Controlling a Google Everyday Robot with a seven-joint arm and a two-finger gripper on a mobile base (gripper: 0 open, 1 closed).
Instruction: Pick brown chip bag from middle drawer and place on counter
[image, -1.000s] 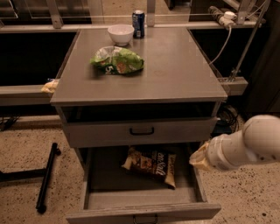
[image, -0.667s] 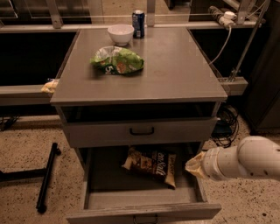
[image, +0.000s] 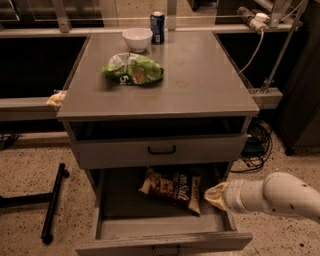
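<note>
Grey middle drawer (image: 117, 199) is seen open, the brown chip bag (image: 172, 186) laid inside; the end effector (image: 215, 196) is held just beside the bag's right end, closed.

Counter (image: 200, 85): green chip bag (image: 134, 70), bowl (image: 137, 38), can (image: 157, 27). Gripper (image: 214, 196) at middle drawer (image: 120, 200) right.

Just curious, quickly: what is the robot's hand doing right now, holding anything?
Gripper: closed. It sits low over the right side of the open drawer, right beside the brown chip bag.
</note>
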